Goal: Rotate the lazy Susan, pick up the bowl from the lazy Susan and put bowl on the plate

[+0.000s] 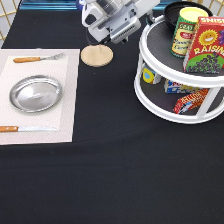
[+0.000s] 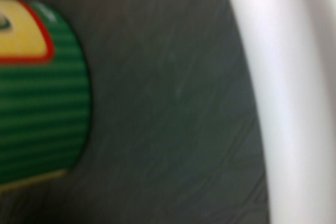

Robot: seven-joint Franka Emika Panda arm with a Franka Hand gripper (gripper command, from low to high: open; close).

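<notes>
A two-tier round white lazy Susan [image 1: 150, 92] with dark grey shelves and white posts stands at the exterior view's right on the black-covered counter [image 1: 110, 175]. On its top tier: a green-and-yellow labelled can [image 1: 186, 31], a red raisin box [image 1: 204, 46] just beside it, and behind them at the exterior view's top a glossy black round bowl [image 1: 172, 9], only partly showing. On the lower tier: several small coloured packages [image 1: 186, 97], labels not legible. The robot arm's end effector [image 1: 150, 19] sits at the exterior view's top, between the wooden coaster and the turntable's upper rim, close by the bowl; its wrist housing is white and grey, and it is wide open, gripping nothing. A small round wooden coaster [image 1: 97, 55] lies just below the arm. A pale rectangular placemat [image 1: 67, 100] at the exterior view's left carries a round shiny silver metal plate [image 1: 36, 93] with raised rim, nothing on it; an orange-handled fork [image 1: 37, 58] lies above the plate and an orange-handled knife [image 1: 25, 129] below it. The wrist view shows a dark grey shelf surface [image 2: 172, 125], a white rim [image 2: 300, 110] and what is probably the green can's label [image 2: 37, 110].
</notes>
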